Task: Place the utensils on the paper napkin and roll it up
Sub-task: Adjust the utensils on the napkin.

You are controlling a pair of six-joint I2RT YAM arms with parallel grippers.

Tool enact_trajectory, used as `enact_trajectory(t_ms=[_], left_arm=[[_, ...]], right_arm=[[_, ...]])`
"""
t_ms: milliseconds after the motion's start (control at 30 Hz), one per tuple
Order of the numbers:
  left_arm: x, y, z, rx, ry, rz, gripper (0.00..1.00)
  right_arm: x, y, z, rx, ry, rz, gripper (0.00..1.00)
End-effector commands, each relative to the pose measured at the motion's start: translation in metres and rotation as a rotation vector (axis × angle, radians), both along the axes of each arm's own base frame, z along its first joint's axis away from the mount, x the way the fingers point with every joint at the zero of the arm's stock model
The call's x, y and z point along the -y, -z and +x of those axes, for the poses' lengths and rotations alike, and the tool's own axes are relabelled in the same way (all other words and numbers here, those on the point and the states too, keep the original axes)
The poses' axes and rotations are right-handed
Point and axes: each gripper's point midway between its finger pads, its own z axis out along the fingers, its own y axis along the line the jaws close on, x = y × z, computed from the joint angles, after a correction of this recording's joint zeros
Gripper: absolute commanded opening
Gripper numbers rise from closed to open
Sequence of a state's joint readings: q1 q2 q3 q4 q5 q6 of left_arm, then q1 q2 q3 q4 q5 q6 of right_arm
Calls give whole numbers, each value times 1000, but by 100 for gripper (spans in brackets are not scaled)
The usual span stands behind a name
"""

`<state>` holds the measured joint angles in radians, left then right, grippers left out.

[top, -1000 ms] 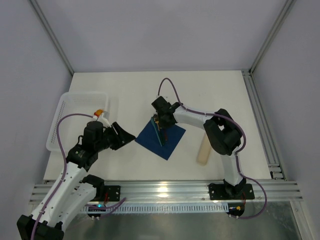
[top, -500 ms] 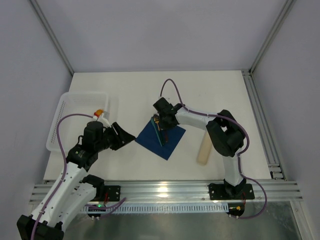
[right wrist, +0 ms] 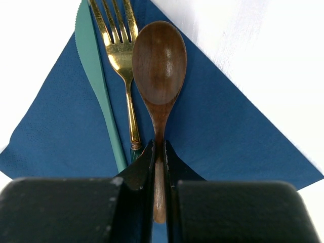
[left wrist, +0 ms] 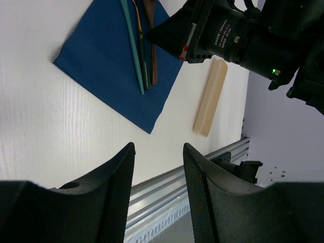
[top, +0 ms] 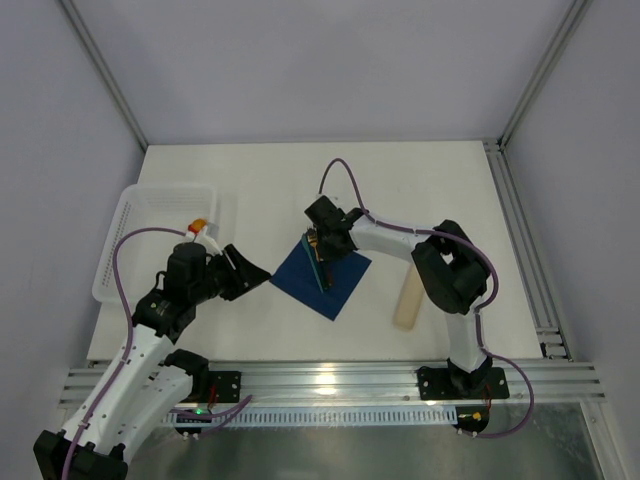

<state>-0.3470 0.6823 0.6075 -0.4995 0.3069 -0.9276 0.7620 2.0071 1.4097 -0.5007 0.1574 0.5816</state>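
Note:
The navy-blue paper napkin [top: 322,280] lies flat on the table, also in the right wrist view [right wrist: 238,131] and left wrist view [left wrist: 106,66]. On it lie a teal knife [right wrist: 98,91], a gold fork [right wrist: 121,55] and a brown spoon [right wrist: 159,66], side by side. My right gripper [right wrist: 159,152] is shut on the spoon's handle, low over the napkin [top: 318,243]. My left gripper [top: 252,272] is open and empty, hovering left of the napkin; its fingers [left wrist: 114,187] frame bare table.
A pale beige bar [top: 408,297] lies right of the napkin. A white basket [top: 130,230] stands at the left edge with a red and orange block [top: 198,224] by its rim. The aluminium rail [top: 330,378] runs along the near edge.
The right gripper has shifted very slightly over the napkin with the spoon. The left arm has not moved.

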Motion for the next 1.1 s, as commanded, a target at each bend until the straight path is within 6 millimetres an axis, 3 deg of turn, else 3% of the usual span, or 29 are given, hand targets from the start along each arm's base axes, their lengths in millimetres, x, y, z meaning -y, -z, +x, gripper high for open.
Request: enact_trajectory(t_ms=[0, 567, 800, 1067], left_arm=[[2, -9, -1, 27, 18, -8, 45], [4, -11, -1, 26, 24, -19, 45], [4, -11, 0, 27, 24, -20, 45], [6, -9, 1, 24, 24, -27, 45]], right_arm=[[-12, -22, 5, 46, 13, 61, 3], [-6, -19, -1, 44, 29, 45, 5], [-7, -21, -1, 45, 23, 54, 9], [-3, -34, 1, 81, 13, 54, 22]])
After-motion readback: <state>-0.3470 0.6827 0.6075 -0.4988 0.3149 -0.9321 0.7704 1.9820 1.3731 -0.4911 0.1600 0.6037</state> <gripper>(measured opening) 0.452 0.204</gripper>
